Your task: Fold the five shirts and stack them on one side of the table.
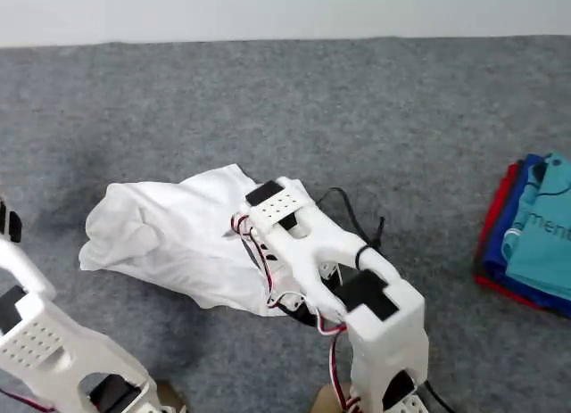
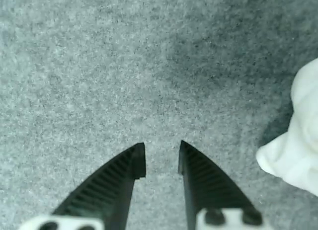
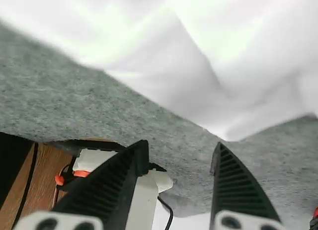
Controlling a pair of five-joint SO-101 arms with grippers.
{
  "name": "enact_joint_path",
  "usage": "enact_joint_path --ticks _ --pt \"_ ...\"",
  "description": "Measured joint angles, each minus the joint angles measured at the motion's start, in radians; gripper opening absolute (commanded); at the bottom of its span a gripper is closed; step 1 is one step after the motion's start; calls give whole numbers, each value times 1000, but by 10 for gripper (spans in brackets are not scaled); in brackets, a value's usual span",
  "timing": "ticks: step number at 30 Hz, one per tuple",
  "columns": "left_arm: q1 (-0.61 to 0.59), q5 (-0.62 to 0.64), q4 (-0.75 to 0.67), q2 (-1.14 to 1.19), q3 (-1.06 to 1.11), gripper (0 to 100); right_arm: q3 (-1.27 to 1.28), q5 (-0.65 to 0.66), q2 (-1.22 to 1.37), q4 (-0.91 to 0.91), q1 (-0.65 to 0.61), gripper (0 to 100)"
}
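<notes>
A crumpled white shirt [image 1: 169,239] lies left of the table's middle on the grey mat [image 1: 357,110]. The right arm [image 1: 312,252] bends over the shirt's near right edge. In its wrist view, my right gripper [image 3: 181,150] is open just above the mat, with the white shirt [image 3: 198,56] spread beyond its tips and nothing between the fingers. My left gripper [image 2: 161,150] hovers open over bare mat, and a lobe of the white shirt [image 2: 295,140] lies off to one side, untouched. At the right table edge sits a stack of folded shirts [image 1: 531,235] in red, blue and teal.
The left arm [image 1: 40,342] stands at the near left corner. Wires [image 1: 352,217] trail from the right arm across the mat. The wooden table edge [image 3: 20,190] shows past the mat's near border. Open mat stretches across the far half of the table.
</notes>
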Motion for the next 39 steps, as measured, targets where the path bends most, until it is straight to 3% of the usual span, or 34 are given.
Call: enact_joint_path --ticks 6,11,21,34,39 --pt "17 0 0 0 0 111 -87 0 98 -41 43 192" --pt "20 0 0 0 0 111 -181 -2 190 -34 103 2" --pt "37 0 0 0 0 111 -408 -2 238 12 227 10" --pt "124 3 0 0 0 111 -778 52 -28 12 486 9" --pt "152 3 0 0 0 111 -783 52 -101 12 474 9"
